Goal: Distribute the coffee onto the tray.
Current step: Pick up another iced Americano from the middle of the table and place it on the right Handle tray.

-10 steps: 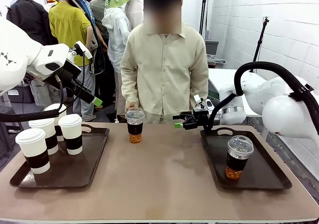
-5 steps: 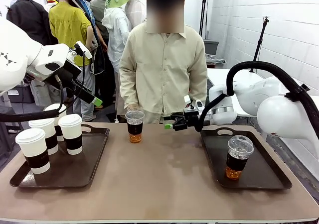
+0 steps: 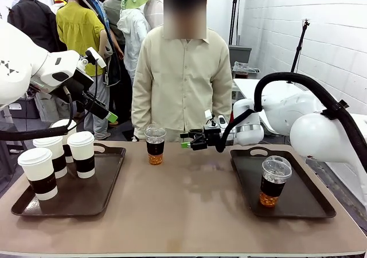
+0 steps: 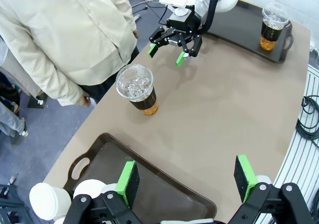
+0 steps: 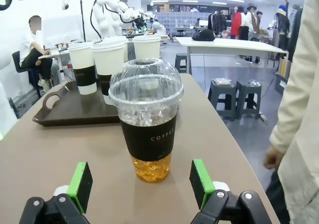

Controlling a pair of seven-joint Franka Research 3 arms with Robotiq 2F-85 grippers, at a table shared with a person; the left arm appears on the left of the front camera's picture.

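The right claw point(image 3: 186, 140) reaches out low over the table point(image 3: 189, 212), its jaws spread wide and empty, green pads facing each other. Straight ahead of its fingertips stands a clear dome-lidded cup point(image 3: 155, 144) of amber drink with ice and a dark band. It is in line with the gap between them but touches neither, and stands upright on the bare tabletop. Behind this claw, back along its arm, lies the right tray point(image 3: 298, 207), and on it a second clear cup point(image 3: 275, 180) stands upright. Well beyond the first cup, as the claw looks, lies the left tray point(image 3: 97, 196) carrying four white paper cups point(image 3: 83, 153) with dark sleeves, all upright and close together. To one side of the claw the person point(image 3: 182, 80) stands at the far table edge, one hand point(image 5: 273, 158) hanging down beside it. The left claw point(image 4: 187, 180) hangs in the air above the left tray, jaws also wide apart with nothing between them; the paper cups' lids sit below it and off to one side, and the lone clear cup stands farther ahead on the table
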